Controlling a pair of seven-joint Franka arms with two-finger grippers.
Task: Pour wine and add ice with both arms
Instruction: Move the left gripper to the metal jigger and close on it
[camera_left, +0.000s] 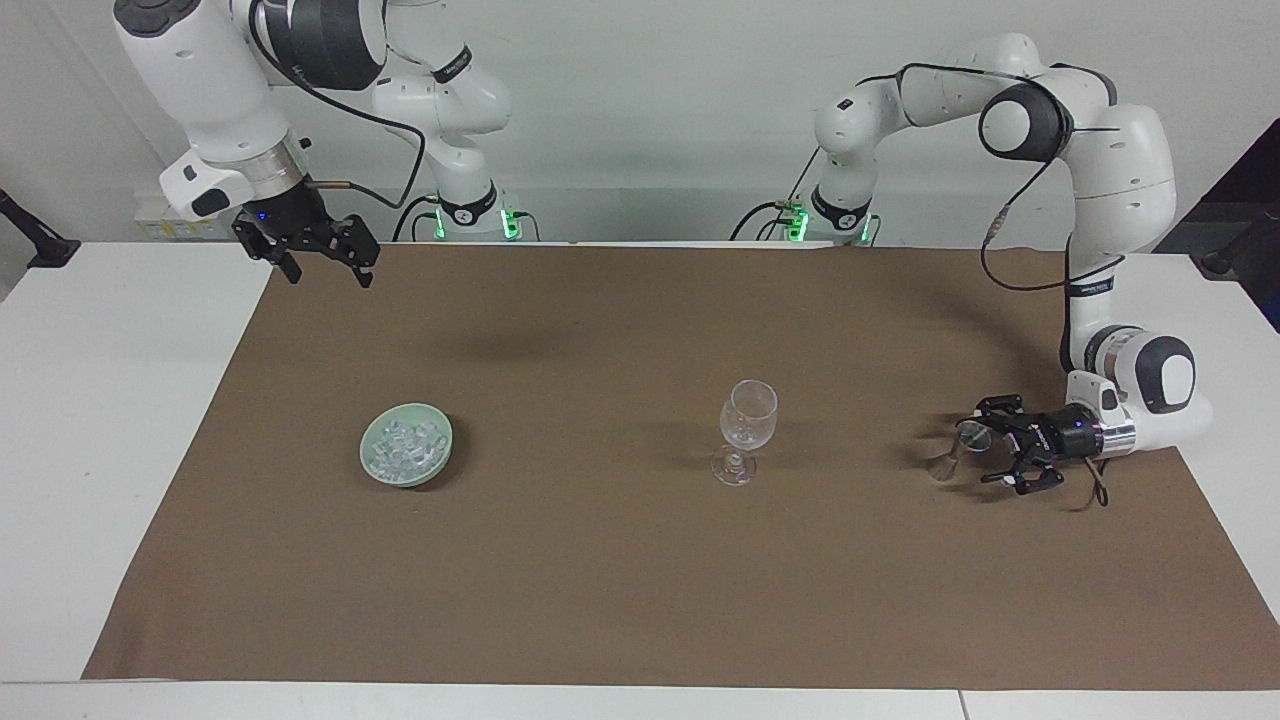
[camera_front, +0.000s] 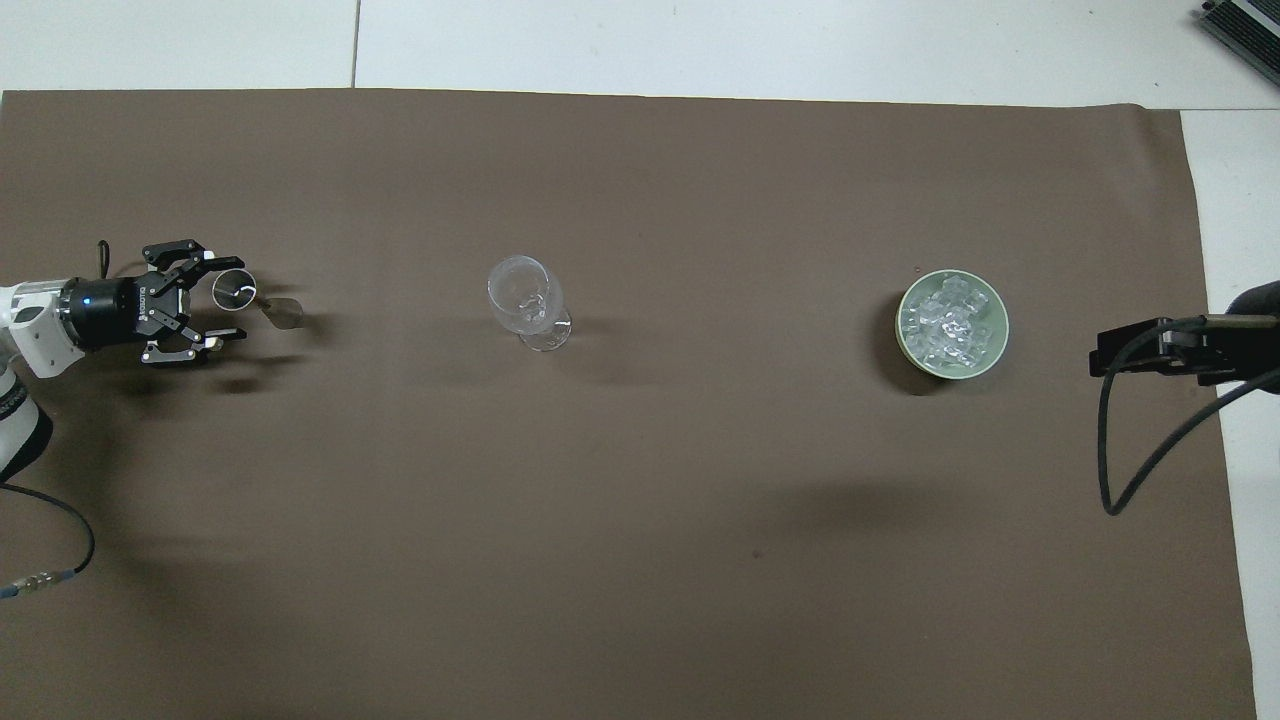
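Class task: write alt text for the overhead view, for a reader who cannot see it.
On a brown mat, the open left gripper reaches around a small metal measuring cup. An empty wine glass stands mid-mat, beside a green bowl of ice; the right gripper waits.

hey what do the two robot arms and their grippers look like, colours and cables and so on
Both arms are glossy white, built of rounded segments with dark grey joint caps. Black cables loop loosely along each. The left gripper and right gripper are black, with linked black fingers on a black and silver wrist collar that bears a small blue light. Green lights glow at both bases.
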